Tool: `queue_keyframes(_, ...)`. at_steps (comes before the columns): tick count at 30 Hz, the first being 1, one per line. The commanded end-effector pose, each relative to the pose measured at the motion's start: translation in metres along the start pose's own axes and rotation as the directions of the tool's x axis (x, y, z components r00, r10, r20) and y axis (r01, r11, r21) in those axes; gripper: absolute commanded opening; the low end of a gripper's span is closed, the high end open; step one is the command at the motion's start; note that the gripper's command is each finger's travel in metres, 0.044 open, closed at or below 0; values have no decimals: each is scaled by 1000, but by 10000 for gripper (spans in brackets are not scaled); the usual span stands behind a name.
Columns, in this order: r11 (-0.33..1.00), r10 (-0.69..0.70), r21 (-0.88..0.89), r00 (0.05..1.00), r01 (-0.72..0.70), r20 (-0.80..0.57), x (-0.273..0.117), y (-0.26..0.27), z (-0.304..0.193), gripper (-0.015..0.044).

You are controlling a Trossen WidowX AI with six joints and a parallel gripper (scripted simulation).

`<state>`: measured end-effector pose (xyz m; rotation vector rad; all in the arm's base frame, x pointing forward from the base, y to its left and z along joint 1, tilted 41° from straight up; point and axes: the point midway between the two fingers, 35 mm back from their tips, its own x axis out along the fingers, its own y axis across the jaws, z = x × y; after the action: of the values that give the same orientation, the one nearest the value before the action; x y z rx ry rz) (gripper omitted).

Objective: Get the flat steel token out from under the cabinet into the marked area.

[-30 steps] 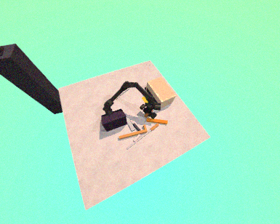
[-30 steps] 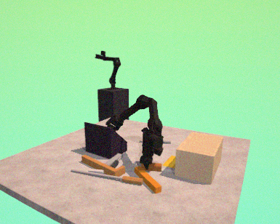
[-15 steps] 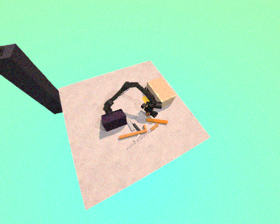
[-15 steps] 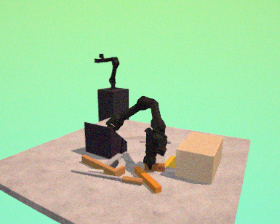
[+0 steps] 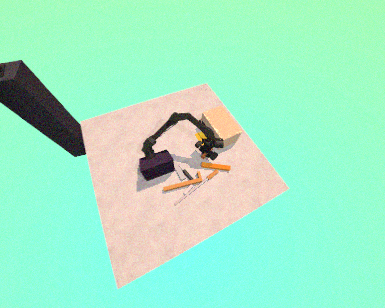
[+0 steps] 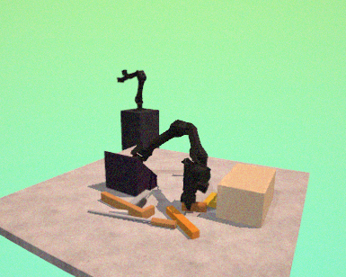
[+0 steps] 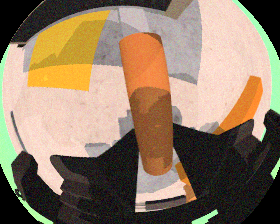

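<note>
My gripper (image 5: 204, 154) (image 6: 189, 207) (image 7: 152, 129) is shut on an orange handle (image 6: 198, 207) (image 7: 147, 65), low over the table. The handle points toward the cabinet; a pale grey strip seems to extend from its far end in the wrist view. The tan cabinet (image 5: 222, 122) (image 6: 242, 198) stands just beyond the gripper. A yellow marked area (image 5: 201, 136) (image 6: 211, 200) (image 7: 58, 77) lies in front of the cabinet, partly in shadow in the wrist view. The steel token cannot be made out, and the vent slots are not clear.
An orange bar (image 5: 222, 167) (image 6: 186, 225) (image 7: 248, 100) lies near the gripper. An orange L-shaped stick (image 5: 179, 186) (image 6: 116, 201) and a thin rod with an orange handle (image 5: 213, 175) (image 6: 164, 222) lie nearby. A dark purple block (image 5: 157, 166) (image 6: 125, 173) stands by the arm's base.
</note>
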<state>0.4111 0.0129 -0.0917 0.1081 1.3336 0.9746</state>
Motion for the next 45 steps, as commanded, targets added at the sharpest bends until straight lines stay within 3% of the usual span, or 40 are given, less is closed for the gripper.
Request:
queue_keyframes(1, 1000, 3, -1, 1000, -3, 7, 0, 3, 3, 0)
queue_keyframes(45, 1000, 5, 0, 1000, -5, 7, 2, 45, 3, 0)
